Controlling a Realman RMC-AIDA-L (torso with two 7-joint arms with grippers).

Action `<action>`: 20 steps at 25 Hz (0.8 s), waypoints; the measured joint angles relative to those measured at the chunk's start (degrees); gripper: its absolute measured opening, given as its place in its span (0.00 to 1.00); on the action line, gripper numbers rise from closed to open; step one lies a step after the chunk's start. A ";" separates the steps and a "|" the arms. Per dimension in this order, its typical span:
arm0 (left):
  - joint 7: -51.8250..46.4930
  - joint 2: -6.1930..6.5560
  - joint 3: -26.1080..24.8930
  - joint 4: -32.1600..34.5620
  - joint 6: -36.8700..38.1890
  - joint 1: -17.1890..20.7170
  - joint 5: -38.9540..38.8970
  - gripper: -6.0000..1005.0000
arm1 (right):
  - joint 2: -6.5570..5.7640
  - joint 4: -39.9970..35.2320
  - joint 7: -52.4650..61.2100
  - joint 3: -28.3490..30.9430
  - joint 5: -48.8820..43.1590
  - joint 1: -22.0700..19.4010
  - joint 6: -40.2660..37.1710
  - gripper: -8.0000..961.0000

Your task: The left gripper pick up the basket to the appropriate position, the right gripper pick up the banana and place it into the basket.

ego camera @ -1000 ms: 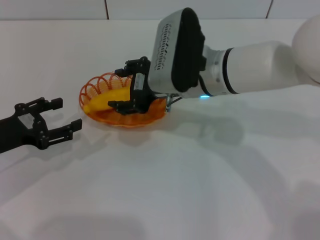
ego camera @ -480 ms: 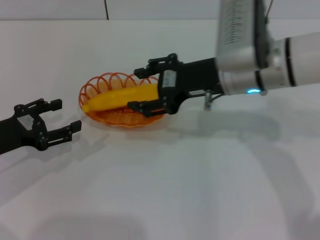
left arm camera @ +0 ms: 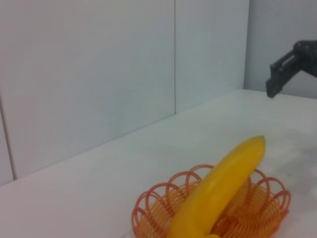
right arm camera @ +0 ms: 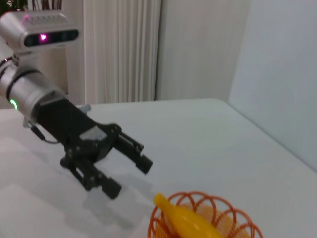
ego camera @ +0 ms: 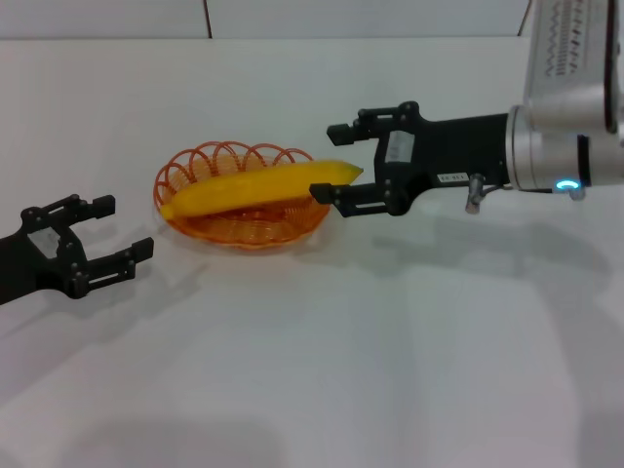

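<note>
The banana (ego camera: 255,186) lies across the basket (ego camera: 240,231) at centre left of the head view, its tip poking past the rim. The right gripper (ego camera: 337,162) hangs just beside that tip, fingers spread and empty. The left gripper (ego camera: 108,234) (also spread, empty) sits at far left, near the basket.

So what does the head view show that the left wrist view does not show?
Only the head view shows the left gripper, open on the table's left side, apart from the basket, and the whole right gripper, open just beyond the banana's end, with its arm's cyan light.
Both views show the wall panels behind the table.
Both show the banana lying in the orange basket with one end sticking out over the rim, and at least part of the right gripper.
</note>
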 joint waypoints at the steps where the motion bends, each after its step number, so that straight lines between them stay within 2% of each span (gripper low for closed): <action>1: 0.00 0.00 -0.03 0.06 0.01 0.06 -0.05 0.80 | -0.01 0.53 -0.33 0.27 -0.01 -0.06 -0.18 0.76; 8: 0.04 -0.07 -0.05 0.12 0.04 0.08 -0.19 0.80 | -0.19 7.33 -5.16 6.99 -0.06 0.46 -6.61 0.76; 20: 0.63 -0.55 -0.15 0.21 0.04 0.25 -0.50 0.80 | -0.52 14.15 -9.80 13.02 -0.65 0.22 -9.05 0.76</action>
